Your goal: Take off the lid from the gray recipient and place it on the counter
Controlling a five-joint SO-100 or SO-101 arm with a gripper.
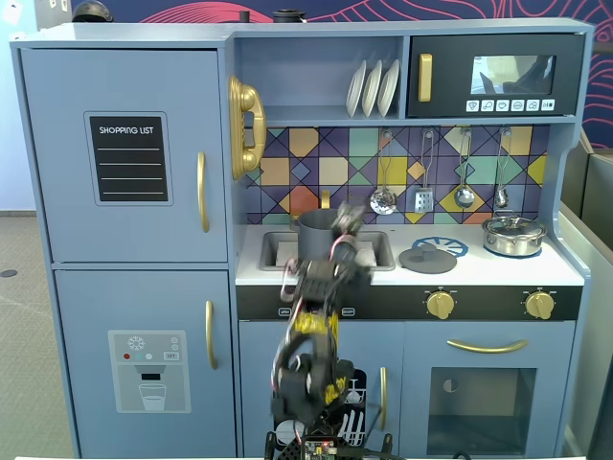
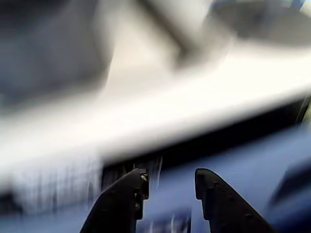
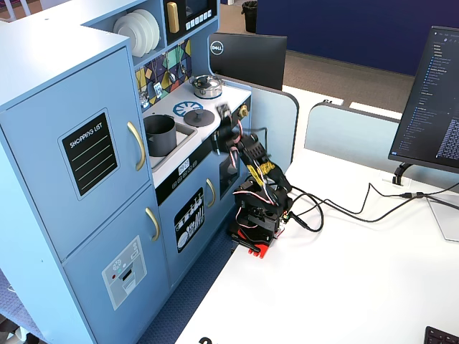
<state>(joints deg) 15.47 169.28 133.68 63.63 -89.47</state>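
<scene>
Wrist view | pincer (image 2: 170, 187) slightly parted, empty | lid (image 1: 427, 257) flat on counter (image 1: 498, 271)

You see a big blue toy kitchen (image 1: 316, 240) with gold handles and a wall of bright tiles (image 1: 393, 172). White plates (image 1: 372, 88) stand on its shelf. A black shopping list board (image 1: 128, 159) hangs on its tall door. A white desk (image 3: 344, 279) stands beside it, with black cables (image 3: 344, 208) and a computer screen (image 3: 434, 100). Blue walls (image 3: 358, 36) stand far back. The room is bright.
</scene>
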